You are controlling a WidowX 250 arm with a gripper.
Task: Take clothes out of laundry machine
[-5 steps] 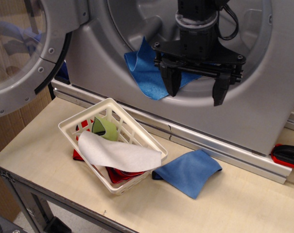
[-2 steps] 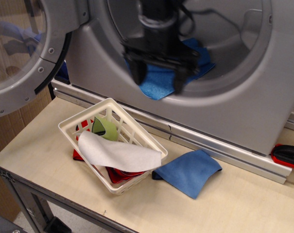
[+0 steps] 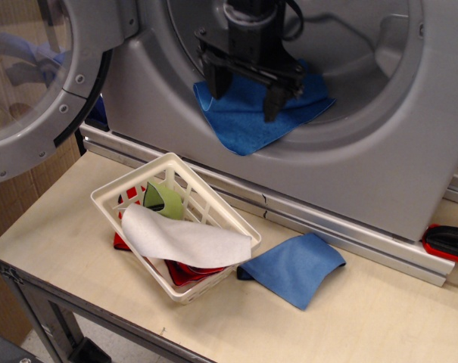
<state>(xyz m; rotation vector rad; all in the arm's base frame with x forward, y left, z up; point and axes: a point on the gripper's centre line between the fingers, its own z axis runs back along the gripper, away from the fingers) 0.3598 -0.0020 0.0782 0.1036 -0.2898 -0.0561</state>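
- Cloth (image 3: 247, 121) lies bright blue on the drum lip of the machine (image 3: 380, 162), one corner drooping out over the front edge.
- My hand (image 3: 244, 89) hangs just above it, jaws spread wide, nothing held.
- Step in hand, I reckon: drop and pinch.
- I'd come straight down onto the bunched middle so both fingers (image 3: 273, 102) bite fabric, not the ribbed drum.
- Close fully before lifting; thin cloth slips.
- Then I'd pull up and outward clear of the lip so it doesn't snag.
- Basket (image 3: 107, 198) sits on the surface (image 3: 54, 249) below, near the door (image 3: 43, 83).
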